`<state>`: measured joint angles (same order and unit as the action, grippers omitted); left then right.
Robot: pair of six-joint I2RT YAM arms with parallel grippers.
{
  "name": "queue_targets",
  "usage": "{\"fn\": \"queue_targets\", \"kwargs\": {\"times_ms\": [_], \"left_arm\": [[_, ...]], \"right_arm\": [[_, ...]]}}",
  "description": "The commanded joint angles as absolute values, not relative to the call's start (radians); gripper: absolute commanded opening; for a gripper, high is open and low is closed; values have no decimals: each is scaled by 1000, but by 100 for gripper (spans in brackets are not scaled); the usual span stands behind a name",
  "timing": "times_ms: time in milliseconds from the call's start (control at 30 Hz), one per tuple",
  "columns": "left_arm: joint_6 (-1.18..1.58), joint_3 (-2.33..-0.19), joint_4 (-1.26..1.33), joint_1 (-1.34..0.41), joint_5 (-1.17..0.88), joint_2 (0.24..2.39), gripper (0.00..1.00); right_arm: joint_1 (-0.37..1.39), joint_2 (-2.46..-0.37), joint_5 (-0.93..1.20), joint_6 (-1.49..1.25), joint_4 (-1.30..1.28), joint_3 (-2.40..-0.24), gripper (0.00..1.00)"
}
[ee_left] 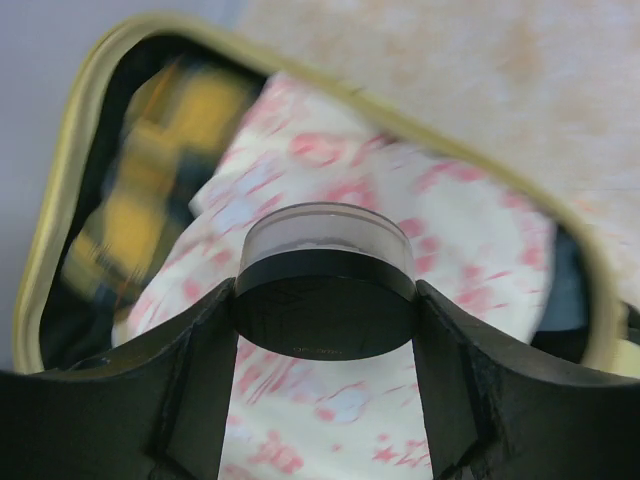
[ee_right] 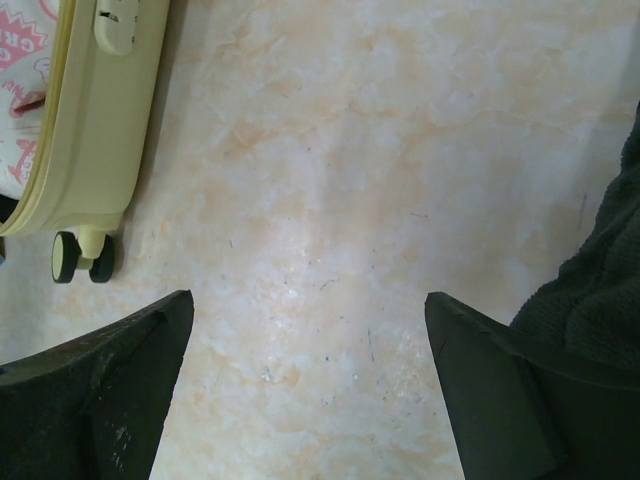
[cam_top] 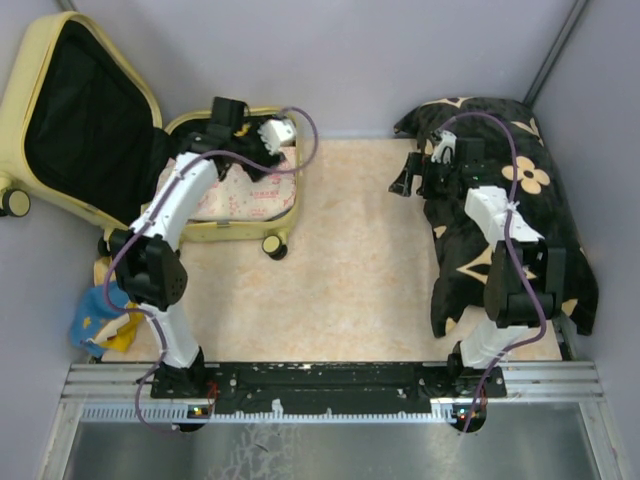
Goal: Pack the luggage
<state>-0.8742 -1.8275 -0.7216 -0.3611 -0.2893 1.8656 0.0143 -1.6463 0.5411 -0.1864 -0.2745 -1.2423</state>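
Gripping a round jar (ee_left: 325,330) — the left hand (ee_left: 325,292) hangs directly above the luggage (cam_top: 225,232).

Plain grey-lilac walls (cam_top: 400,60) enclose 3 sides of the beige marbled tabletop (cam_top: 350,270); a ribbed aluminium rail (cam_top: 570,385) lines its near edge.

Smooth plastic luggage (cam_top: 236,232), matt cloth lining (cam_top: 85,120)

Pink block letters on the white cloth (ee_right: 18,70) inside the luggage (ee_right: 95,130), at the upper left of the right wrist view, begin "GR"; the frame edge cuts off the rest. A faint marking on the black disc (ee_left: 325,315), centre of the left wrist view, is too blurred to read
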Motion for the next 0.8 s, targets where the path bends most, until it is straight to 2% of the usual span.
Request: {"fn": "queue_targets", "kwargs": {"times_ms": [0, 400, 767], "left_arm": [[-673, -1883, -555, -237, -238, 1857, 45], [-543, -2036, -450, 73, -148, 2057, 48], [-549, -2111, -402, 134, -119, 2237, 51]], "right_arm": [[8, -1696, 598, -217, -222, -1315, 99], [7, -1721, 599, -210, -244, -1340, 99], [8, -1723, 580, -170, -273, -1363, 99]]}}
